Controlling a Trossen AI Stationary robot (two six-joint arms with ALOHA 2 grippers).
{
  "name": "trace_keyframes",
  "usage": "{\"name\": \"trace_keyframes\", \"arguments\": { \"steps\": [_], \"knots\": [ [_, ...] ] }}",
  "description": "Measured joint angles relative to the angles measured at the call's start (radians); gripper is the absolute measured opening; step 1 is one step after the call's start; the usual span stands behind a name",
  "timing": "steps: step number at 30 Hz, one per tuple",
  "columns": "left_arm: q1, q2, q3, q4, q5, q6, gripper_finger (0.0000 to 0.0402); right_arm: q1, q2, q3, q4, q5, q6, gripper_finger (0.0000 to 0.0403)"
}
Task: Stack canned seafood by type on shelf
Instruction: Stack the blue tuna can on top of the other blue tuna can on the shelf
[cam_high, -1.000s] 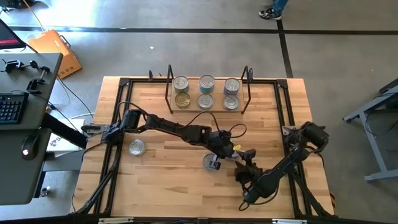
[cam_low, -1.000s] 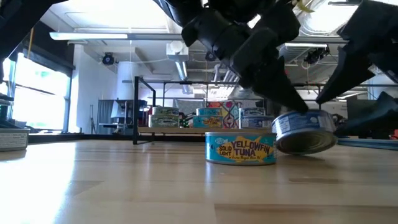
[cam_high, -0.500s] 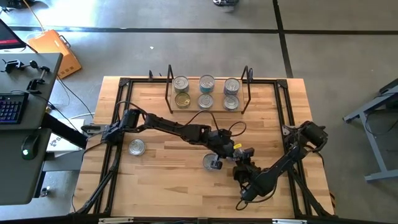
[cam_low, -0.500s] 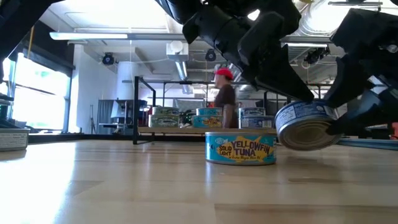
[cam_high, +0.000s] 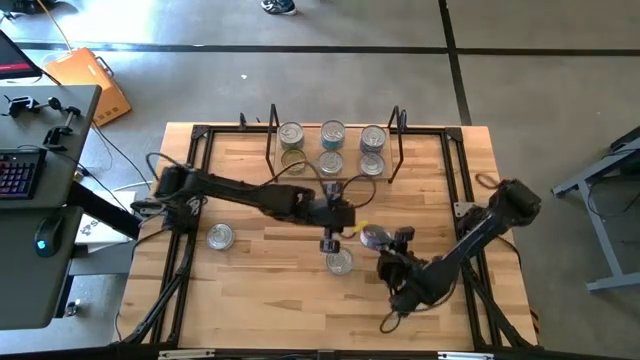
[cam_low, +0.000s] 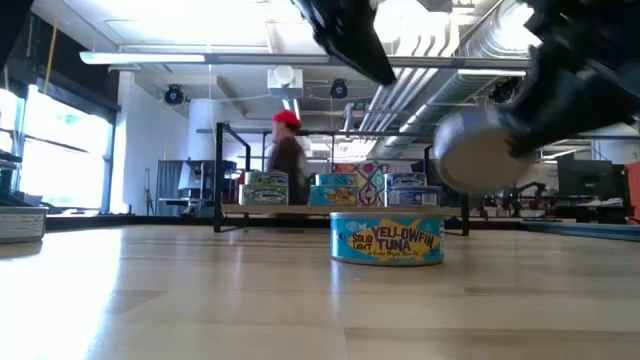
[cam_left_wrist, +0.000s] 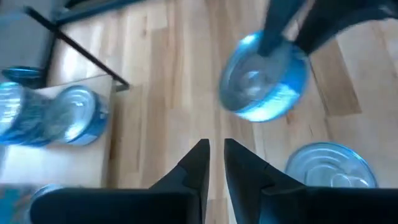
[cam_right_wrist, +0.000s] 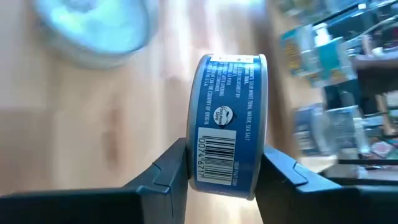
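Note:
My right gripper (cam_high: 380, 242) (cam_right_wrist: 225, 158) is shut on a blue-labelled can (cam_high: 374, 236) (cam_right_wrist: 227, 106), lifted above the table near its middle. In the low view this can (cam_low: 480, 150) hangs above and right of a Yellowfin Tuna can (cam_low: 387, 238) (cam_high: 340, 262) standing on its base. My left gripper (cam_high: 329, 243) (cam_left_wrist: 215, 152) hovers just left of the held can, its fingers a narrow gap apart with nothing between them. Several cans (cam_high: 332, 147) stand on the shelf (cam_high: 311, 168) at the far edge. One more can (cam_high: 220, 237) sits on the table at the left. My right gripper pinches the blue-labelled can between its two fingers, one on each flat end (cam_right_wrist: 194, 140), with the labelled side wall and barcode facing the wrist camera. The fingers come from the table's near right side. The can stands on edge in the hold, lifted clear of the table.
The shelf's black wire uprights (cam_high: 272, 130) (cam_high: 397, 130) flank the cans. A black frame (cam_high: 195, 180) runs round the tabletop. A person in a red cap (cam_low: 285, 160) walks in the room behind the table. A desk with a keyboard (cam_high: 20, 170) stands left of the table.
My left gripper has let go of the blue-labelled can, risen and drawn back toward the table's left. My right gripper has taken hold of that can and lifted it from just above the table, carrying it a little toward the far edge.

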Motion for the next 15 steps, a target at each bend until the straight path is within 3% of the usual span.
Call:
{"name": "trace_keyframes", "arguments": {
  "steps": [5,11,15],
  "knots": [
    [-0.095,-0.066,-0.139,0.098,-0.042,-0.049,0.0031,-0.137,-0.077,0.002,-0.012,0.029,-0.147,0.0121],
    [-0.201,-0.08,-0.306,0.256,-0.061,-0.146,0.0026,-0.366,-0.073,0.002,0.072,0.028,-0.474,0.0121],
    [-0.268,-0.085,-0.366,0.247,-0.214,-0.273,0.0026,-0.499,-0.072,0.001,0.116,0.053,-0.662,0.0121]
  ]
}}
